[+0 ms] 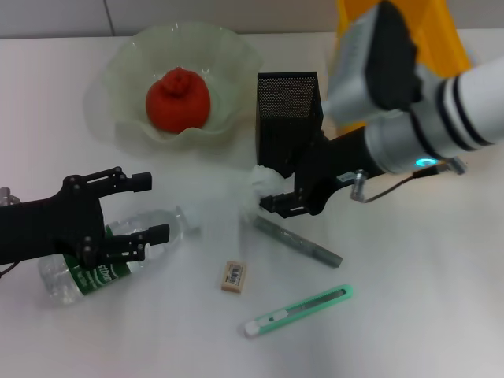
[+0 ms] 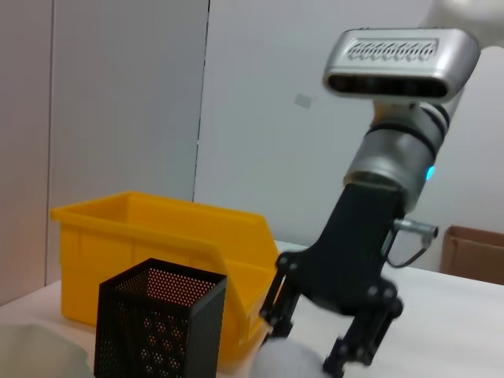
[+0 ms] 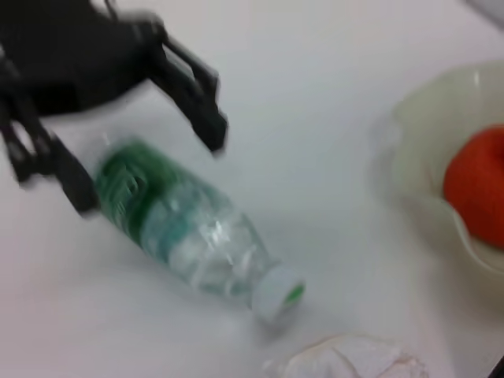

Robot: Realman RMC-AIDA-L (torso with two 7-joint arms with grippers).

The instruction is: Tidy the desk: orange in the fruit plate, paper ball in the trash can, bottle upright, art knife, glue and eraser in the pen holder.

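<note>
Right hand point(image 1: 277, 197) sits closed around the paper ball point(image 1: 262, 179), just in front of the pen holder point(image 1: 288, 118) — should lift clear of the holder rim toward the yellow bin point(image 1: 402, 39)

Left hand point(image 1: 132, 214) open, above the bottle point(image 1: 102, 256)

Bottle lies flat on the surface point(image 1: 409, 299), long axis diagonal, cap toward the centre

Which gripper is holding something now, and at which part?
The right one holds the paper ball. Left gripper is open above the lying bottle; right gripper is closed on the paper ball.
</note>
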